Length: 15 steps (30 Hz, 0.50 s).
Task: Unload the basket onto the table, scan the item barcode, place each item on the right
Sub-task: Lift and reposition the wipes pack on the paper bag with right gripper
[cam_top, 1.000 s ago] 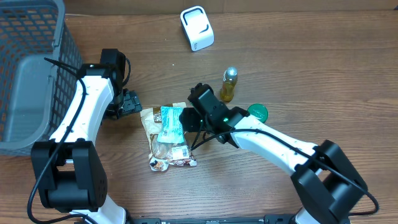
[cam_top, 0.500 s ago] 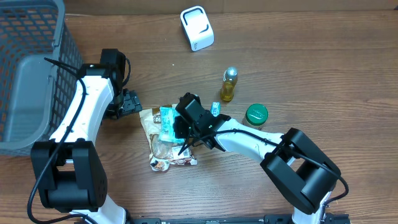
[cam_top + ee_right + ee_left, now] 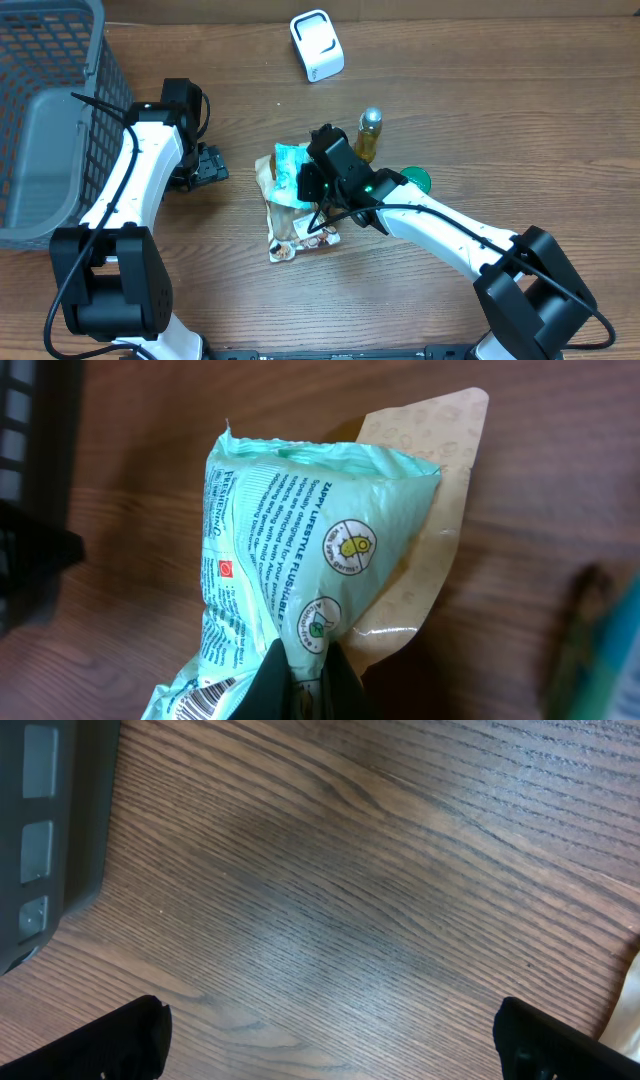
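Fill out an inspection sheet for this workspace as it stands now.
Surface: wooden table, bare wood below the left tool.
Job's things: mint green packet, pinched at its lower edge, barcode partly showing; white scanner at the far side, untouched.
Clutter: brown pouch beneath the packet; small bottle; green lid.
Grippers: left tool open, holding nothing; right tool shut on the packet.
Cables: black cable arcs beside the basket.
Surroundings: grey mesh basket at the table's left.
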Available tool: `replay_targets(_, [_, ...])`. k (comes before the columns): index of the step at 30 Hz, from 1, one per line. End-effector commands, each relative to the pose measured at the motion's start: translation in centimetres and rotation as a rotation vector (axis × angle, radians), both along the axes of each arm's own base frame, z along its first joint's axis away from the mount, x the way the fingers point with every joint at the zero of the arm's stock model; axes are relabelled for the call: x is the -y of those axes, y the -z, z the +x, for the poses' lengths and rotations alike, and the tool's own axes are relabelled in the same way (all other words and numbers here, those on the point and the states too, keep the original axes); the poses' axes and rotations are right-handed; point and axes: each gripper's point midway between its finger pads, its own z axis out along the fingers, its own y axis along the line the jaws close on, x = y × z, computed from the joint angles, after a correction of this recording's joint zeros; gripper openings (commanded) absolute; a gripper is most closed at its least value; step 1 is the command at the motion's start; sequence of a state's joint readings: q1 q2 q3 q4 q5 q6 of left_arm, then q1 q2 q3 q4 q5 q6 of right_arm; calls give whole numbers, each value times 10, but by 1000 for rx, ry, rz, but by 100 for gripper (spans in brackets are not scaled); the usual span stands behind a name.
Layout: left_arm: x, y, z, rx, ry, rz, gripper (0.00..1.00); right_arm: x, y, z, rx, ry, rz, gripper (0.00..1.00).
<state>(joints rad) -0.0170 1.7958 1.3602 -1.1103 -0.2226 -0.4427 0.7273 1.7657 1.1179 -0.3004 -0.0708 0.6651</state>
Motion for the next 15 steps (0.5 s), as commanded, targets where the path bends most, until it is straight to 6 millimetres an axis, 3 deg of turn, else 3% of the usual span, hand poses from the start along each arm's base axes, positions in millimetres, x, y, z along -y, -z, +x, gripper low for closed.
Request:
replay_targets(1, [-6,4,-2,-14,-14,21,100,1,5,-9,-41,8,-15,4])
replay_targets(5, [-6,4,-2,-14,-14,20,100,-7,24,-15,-118,76,6,4])
replay_targets(12, [-6,4,-2,-14,-14,20,100,-54,41,-29,-126,21,96,4])
replay_targets(15, [-6,4,-2,-14,-14,20,100,-60,47,-29,-82,17,73,4])
